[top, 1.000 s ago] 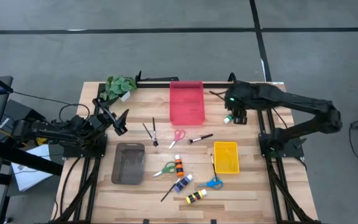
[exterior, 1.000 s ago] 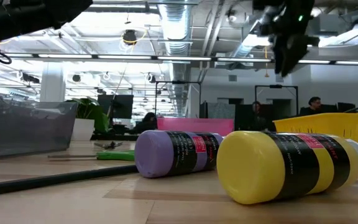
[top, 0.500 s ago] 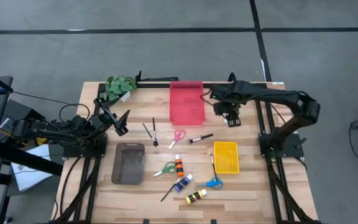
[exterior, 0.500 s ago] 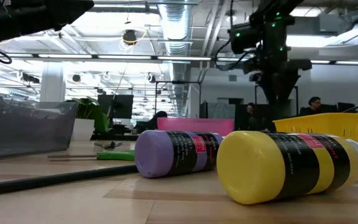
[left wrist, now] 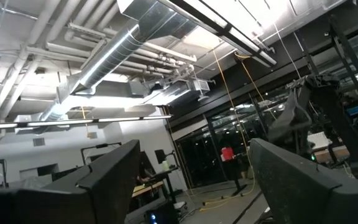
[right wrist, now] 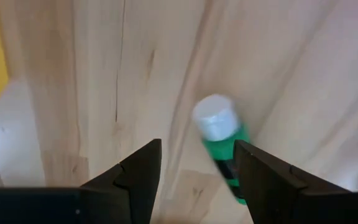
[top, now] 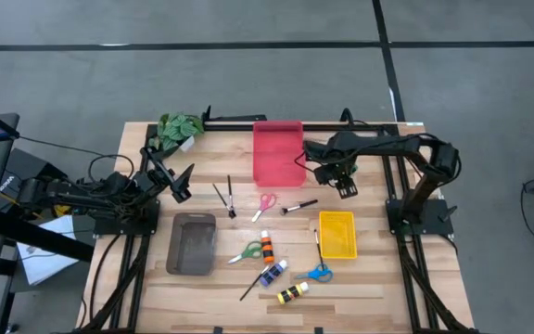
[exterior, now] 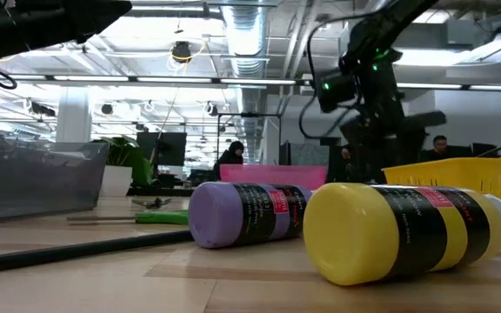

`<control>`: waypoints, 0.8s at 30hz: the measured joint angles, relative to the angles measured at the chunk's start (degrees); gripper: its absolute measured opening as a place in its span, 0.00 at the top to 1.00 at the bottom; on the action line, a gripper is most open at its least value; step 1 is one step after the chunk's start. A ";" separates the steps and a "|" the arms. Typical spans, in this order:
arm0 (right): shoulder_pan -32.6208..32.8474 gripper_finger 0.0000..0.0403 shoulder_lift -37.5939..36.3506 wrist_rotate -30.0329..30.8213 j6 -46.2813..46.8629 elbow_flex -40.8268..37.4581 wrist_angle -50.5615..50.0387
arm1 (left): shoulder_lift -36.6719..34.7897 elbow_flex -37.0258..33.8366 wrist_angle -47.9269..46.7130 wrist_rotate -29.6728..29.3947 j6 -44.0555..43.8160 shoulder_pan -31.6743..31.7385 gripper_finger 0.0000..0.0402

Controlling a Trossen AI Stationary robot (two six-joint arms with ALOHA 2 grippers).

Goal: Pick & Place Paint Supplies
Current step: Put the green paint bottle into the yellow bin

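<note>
1. The right gripper [top: 345, 184] hangs over the table [top: 378, 278] just beside the red tray [top: 278, 153], on the side toward the right arm's base. The yellow tray [top: 336, 249] sits a bit nearer the front edge.
2. Its jaws stand apart. The right wrist view shows a clear gap between the two fingers and nothing visibly clamped.
3. The green paint bottle [right wrist: 219, 134] lies on the wood right under that gripper. From above it can't really be made out, since the gripper covers it.
4. This is the bit that matters. The bottle isn't centred in the gap: it sits close to one finger, with bare wood between it and the other. Its lower body disappears behind that nearer finger.
5. Its long axis is slanted against the line of the fingers. The white cap points away from the wrist and the green body runs back toward it.
6. Best guess is the gripper needs a small sideways nudge or twist to straddle the bottle squarely before closing, or one finger will land on it.
7. The left gripper [top: 176, 182] is parked well away on the far left near the plant, jaws wide, pointing off into the room. The right arm is obviously the nearer one.
</note>
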 joint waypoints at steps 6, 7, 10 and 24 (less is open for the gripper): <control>1.03 0.51 -0.69 1.83 2.00 -2.32 3.20 | 0.00 0.00 0.02 1.50 -0.88 0.02 0.26; 1.38 0.51 -0.99 2.22 2.13 -2.26 3.80 | 0.00 0.00 0.02 1.79 -0.88 0.02 0.26; 1.51 0.51 -2.62 2.30 2.60 -2.95 6.95 | 0.00 0.00 0.04 1.85 -0.90 0.02 0.26; 1.96 0.51 -12.89 3.59 6.05 -16.09 21.71 | 0.00 0.00 -0.07 1.84 -1.26 0.02 0.26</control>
